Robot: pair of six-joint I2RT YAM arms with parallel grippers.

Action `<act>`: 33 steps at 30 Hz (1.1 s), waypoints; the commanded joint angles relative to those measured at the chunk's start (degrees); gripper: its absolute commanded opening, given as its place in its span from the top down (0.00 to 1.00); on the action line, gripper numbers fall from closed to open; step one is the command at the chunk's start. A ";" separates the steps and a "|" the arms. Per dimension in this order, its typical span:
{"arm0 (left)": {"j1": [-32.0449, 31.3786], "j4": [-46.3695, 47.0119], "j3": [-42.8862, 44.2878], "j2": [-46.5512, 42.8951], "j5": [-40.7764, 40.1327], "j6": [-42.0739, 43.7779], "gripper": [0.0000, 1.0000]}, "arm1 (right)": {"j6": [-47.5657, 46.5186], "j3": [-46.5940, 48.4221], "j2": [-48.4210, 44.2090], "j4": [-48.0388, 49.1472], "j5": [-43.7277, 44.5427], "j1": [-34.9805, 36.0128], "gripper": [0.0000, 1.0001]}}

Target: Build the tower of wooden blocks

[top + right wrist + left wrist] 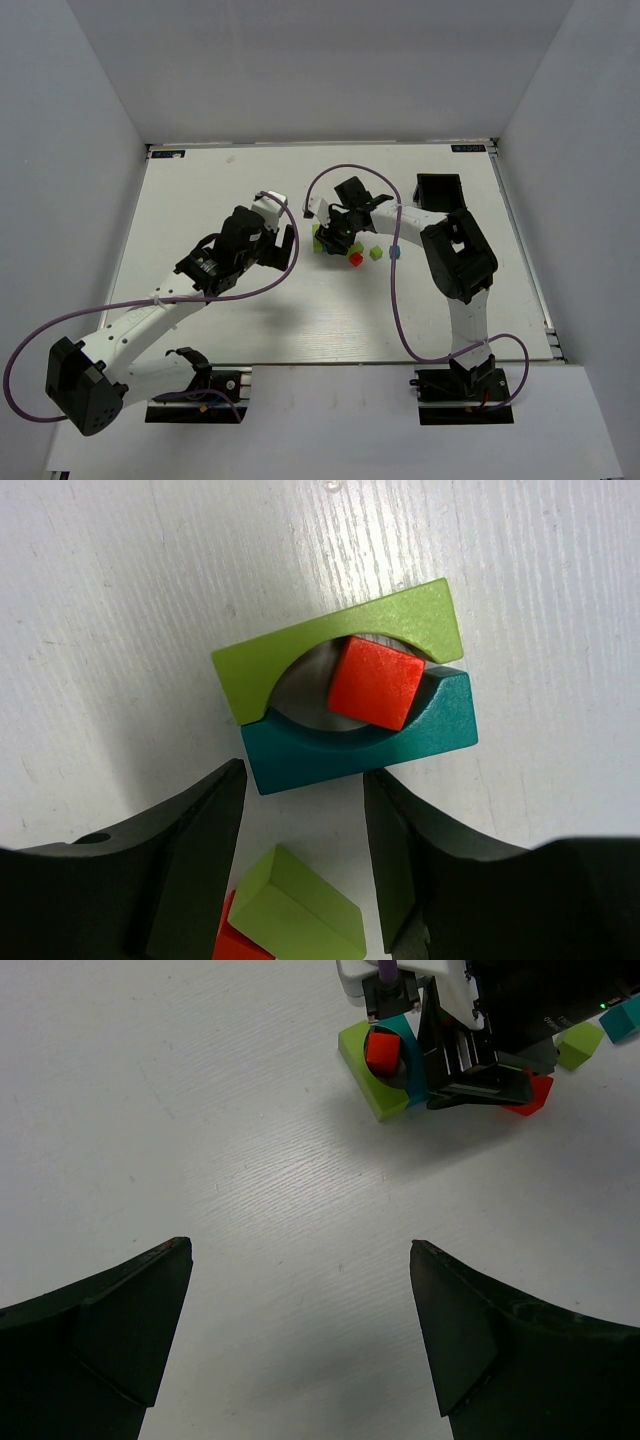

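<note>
The tabletop [120, 600] is white and matt, with fine grain-like streaks across it. The lime arch [300, 650], teal arch [300, 762] and red cube [375, 682] look like painted wood with an even, faintly satin coat. Both the right pincer [304, 780] and left pincer [300, 1246] are black, matt and smooth, seemingly plastic.

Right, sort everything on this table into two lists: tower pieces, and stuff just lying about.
Tower job:
lime arch block; teal arch block; red cube lodged between them; loose lime block and red block by the open right tool; small lime cube; small teal cube.

Lying about:
black tray at the far side.
</note>
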 commanded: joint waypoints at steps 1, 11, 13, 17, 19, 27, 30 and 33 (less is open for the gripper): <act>0.14 0.17 -0.07 -0.10 -0.70 0.40 0.00 | -1.67 -0.29 0.08 2.15 0.06 0.07 0.44; 0.14 0.17 -0.07 -0.10 -0.70 0.40 0.00 | -2.56 -0.37 0.34 2.15 -0.11 -0.02 0.42; 0.14 0.17 -0.07 -0.10 -0.70 0.40 0.00 | -2.64 -0.37 0.35 2.15 -0.20 -0.02 0.42; 0.14 0.17 -0.07 -0.10 -0.70 0.40 0.00 | -2.99 -0.37 0.43 2.15 -0.03 -0.02 0.41; 0.14 0.17 -0.07 -0.10 -0.70 0.40 0.00 | -3.08 -0.29 0.35 2.15 0.15 -0.02 0.41; 0.14 0.17 -0.07 -0.10 -0.70 0.40 0.00 | -3.61 -0.29 0.70 2.24 0.68 -0.11 0.40; 0.14 0.17 -0.07 -0.10 -0.70 0.40 0.00 | -3.96 -0.20 0.61 2.24 0.94 -0.28 0.38; 0.14 0.17 -0.07 0.43 -0.70 0.40 0.00 | -4.23 -0.20 0.78 2.24 1.20 -0.46 0.38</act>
